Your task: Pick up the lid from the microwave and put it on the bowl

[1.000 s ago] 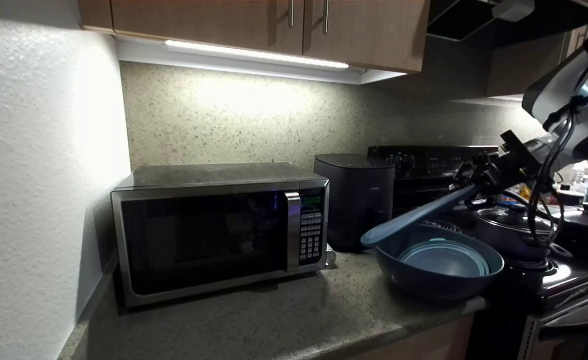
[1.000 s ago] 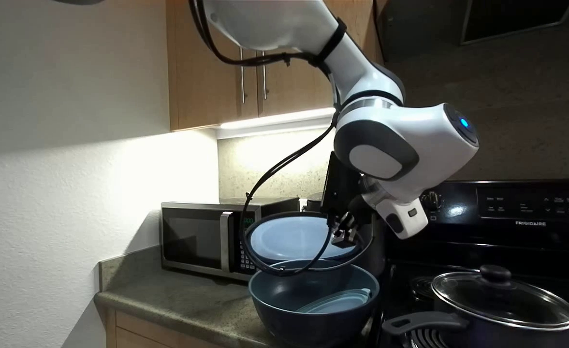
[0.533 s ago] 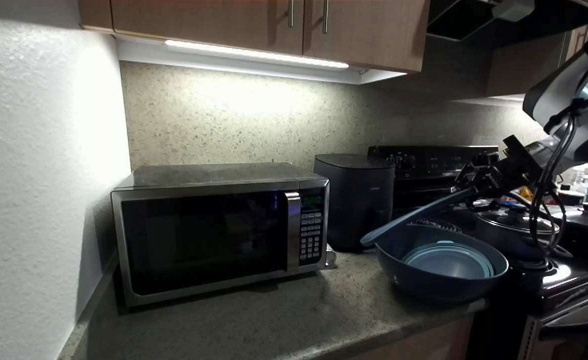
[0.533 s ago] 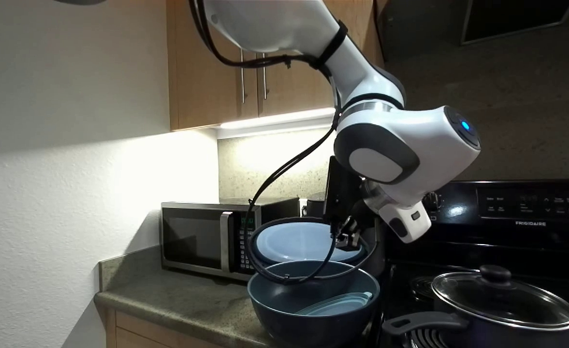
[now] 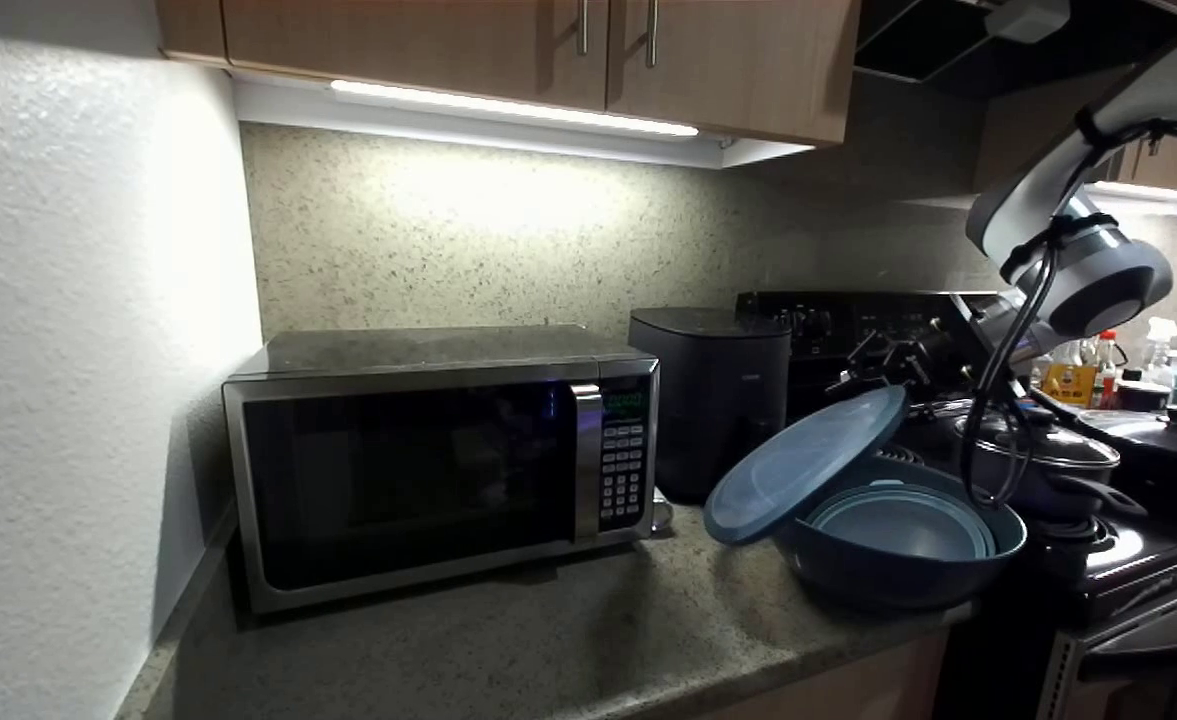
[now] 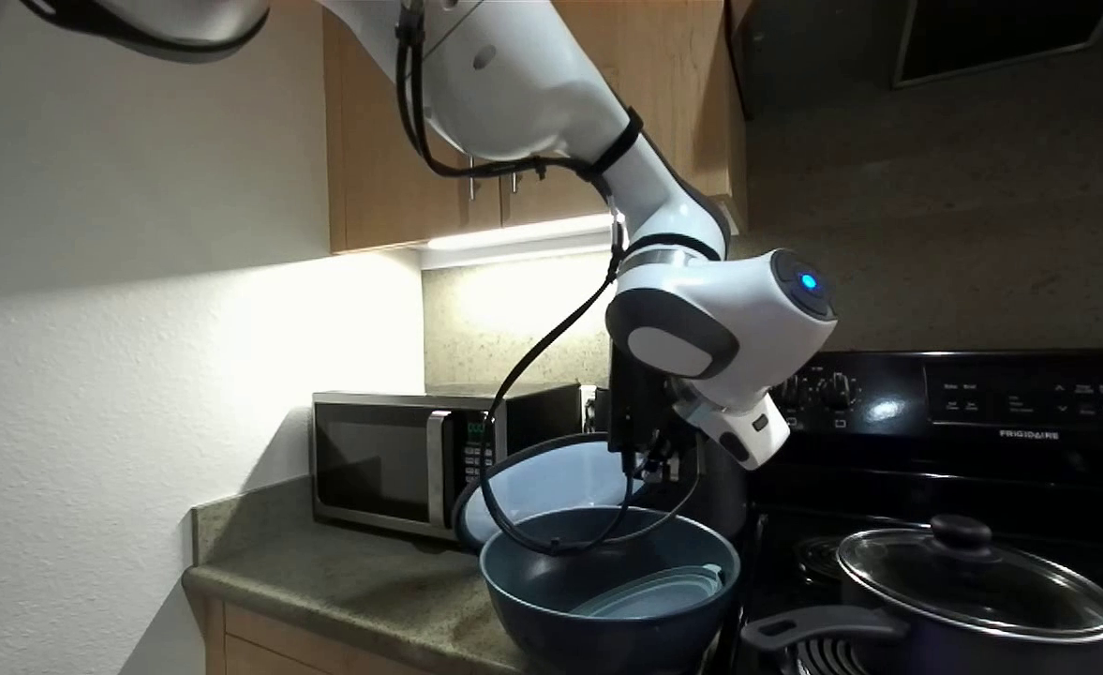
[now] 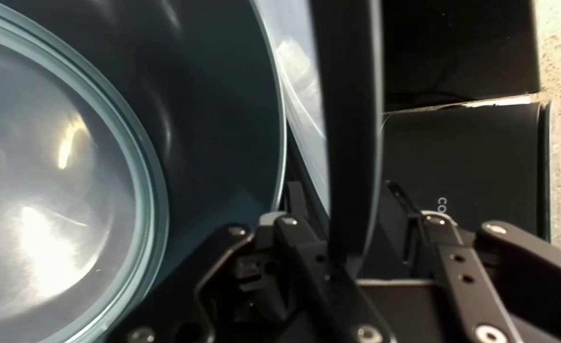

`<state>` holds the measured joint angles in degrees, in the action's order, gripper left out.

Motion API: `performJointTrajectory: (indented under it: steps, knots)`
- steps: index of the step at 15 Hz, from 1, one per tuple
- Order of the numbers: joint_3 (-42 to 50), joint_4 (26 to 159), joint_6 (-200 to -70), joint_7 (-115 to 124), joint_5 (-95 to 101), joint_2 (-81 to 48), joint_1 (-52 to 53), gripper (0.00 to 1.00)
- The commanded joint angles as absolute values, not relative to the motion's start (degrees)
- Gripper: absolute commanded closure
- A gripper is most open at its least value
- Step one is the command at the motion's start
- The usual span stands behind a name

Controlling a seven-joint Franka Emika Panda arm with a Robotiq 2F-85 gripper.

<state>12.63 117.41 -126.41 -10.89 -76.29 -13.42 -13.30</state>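
Observation:
The large blue bowl (image 5: 878,585) stands near the counter edge; it also shows in an exterior view (image 6: 598,623) and the wrist view (image 7: 223,143). The light-blue lid (image 5: 798,465) is tilted at the bowl's rim, its left side low, its right side up at my gripper (image 5: 856,368). The lid also shows in an exterior view (image 6: 551,483). In the wrist view (image 7: 347,200) my fingers stand wide apart, and the lid's near edge (image 7: 304,71) runs between them. The lid's contact with the rim is hidden. The steel microwave (image 5: 408,480) stands closed at left.
A smaller light-blue dish or lid (image 5: 898,525) lies inside the bowl. A black appliance (image 5: 713,400) stands beside the microwave. A pot with a glass lid (image 6: 977,586) is on the black stove. The arm's cables (image 6: 514,534) hang in a loop near the bowl.
My gripper has moved left in one exterior view. The lid has moved left with it and tipped, its left side now lower and its face more visible. The bowl has shifted slightly.

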Motion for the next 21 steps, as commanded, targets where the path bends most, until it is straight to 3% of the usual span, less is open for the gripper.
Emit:
performJointTrajectory:
  steps: [1,3,7,8,10,11,12,19,20,21]
  knots:
    - [11.2,116.4,-126.6,-16.9,-81.9,-13.3,-13.4,0.85]
    - [10.9,116.2,-126.0,-19.4,-84.1,-12.7,-13.4,0.98]
    - [10.9,115.3,-125.0,-21.6,-85.6,-12.4,-13.2,1.00]
    - [10.8,115.0,-125.2,-21.7,-85.5,-12.6,-13.1,0.74]
    - [11.1,114.3,-125.7,-19.5,-83.6,-13.4,-13.0,0.68]
    - [11.1,114.2,-125.7,-19.5,-83.6,-13.4,-13.0,0.85]
    - [11.1,114.2,-125.7,-19.5,-83.5,-13.5,-13.0,0.54]
    - [11.7,120.3,-123.5,-16.2,-76.4,-7.4,-13.4,0.09]
    - [11.3,116.5,-125.0,-15.1,-77.7,-11.7,-13.0,0.03]
    - [11.4,116.8,-124.9,-15.1,-77.7,-11.3,-13.1,0.22]
